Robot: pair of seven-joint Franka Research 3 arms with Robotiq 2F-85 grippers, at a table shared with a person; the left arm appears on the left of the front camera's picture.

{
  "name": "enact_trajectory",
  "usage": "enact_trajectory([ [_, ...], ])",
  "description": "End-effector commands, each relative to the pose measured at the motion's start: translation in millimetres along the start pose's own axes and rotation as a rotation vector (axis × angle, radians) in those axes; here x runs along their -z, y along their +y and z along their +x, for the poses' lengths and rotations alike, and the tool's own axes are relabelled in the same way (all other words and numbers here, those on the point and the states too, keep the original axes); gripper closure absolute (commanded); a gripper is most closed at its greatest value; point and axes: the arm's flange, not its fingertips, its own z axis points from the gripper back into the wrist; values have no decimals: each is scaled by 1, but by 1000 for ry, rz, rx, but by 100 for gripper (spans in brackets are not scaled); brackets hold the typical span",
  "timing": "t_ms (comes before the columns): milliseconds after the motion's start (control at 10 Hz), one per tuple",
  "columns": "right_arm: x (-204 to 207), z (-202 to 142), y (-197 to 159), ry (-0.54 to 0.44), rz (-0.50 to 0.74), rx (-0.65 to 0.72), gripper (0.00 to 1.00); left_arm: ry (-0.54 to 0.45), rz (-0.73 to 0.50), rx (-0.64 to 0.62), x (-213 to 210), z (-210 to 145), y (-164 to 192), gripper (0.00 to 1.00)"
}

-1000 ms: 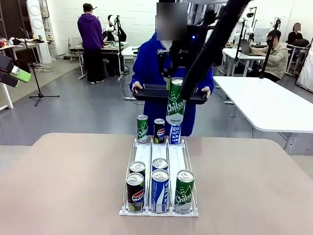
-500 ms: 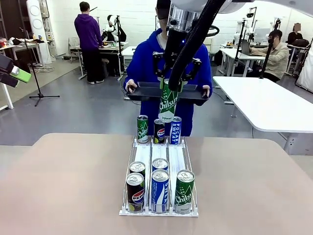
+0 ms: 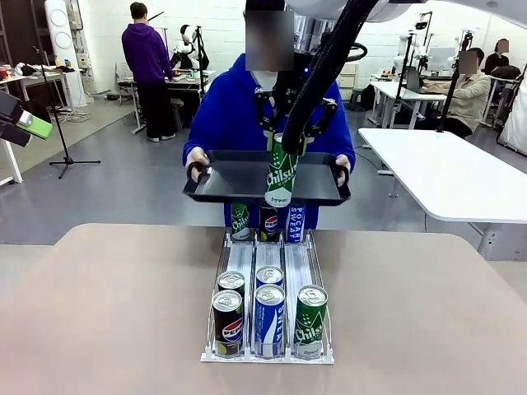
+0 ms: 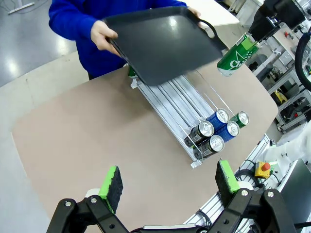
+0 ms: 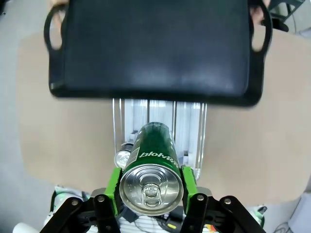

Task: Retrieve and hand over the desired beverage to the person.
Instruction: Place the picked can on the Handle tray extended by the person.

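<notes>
Can [image 3: 281, 179] of the slim, tall kind: deep green, white "Chilsung" lettering down its side, a paler band at the foot. Its silver lid and unopened pull-tab face the right wrist camera. The right gripper [image 3: 284, 141] is clamped on it near the top, with the green pads [image 5: 114, 187] pressed to either side. The can hangs below the fingers in the air, slightly tilted.

Just beyond the gripper stands the person [image 3: 235, 115] in the blue hoodie, holding a black tray [image 3: 230, 177] flat by its two end handles, one hand on each. From the front the can's lower half overlaps the tray's surface. In the left wrist view the can sits close by the tray's near rim, and I cannot tell whether it touches.

Below the gripper, on the tan table [image 3: 107, 313], lies a clear three-lane rack [image 3: 294, 263]. Other cans [image 3: 269, 319], black, blue and green, stand in it at the near and far ends.

The left gripper [image 4: 167, 182] is well off to the side, high above the table. Its fingers are spread wide with nothing between them.
</notes>
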Motion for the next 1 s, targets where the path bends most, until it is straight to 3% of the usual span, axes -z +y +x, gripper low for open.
enact_trajectory([
  [0, -2, -5, -5, -9, -6, 0, 100, -5, -16, 9, -2, -1, 1, 0],
  [900, -2, -5, -5, -9, -6, 0, 100, -5, -16, 9, -2, -1, 1, 0],
])
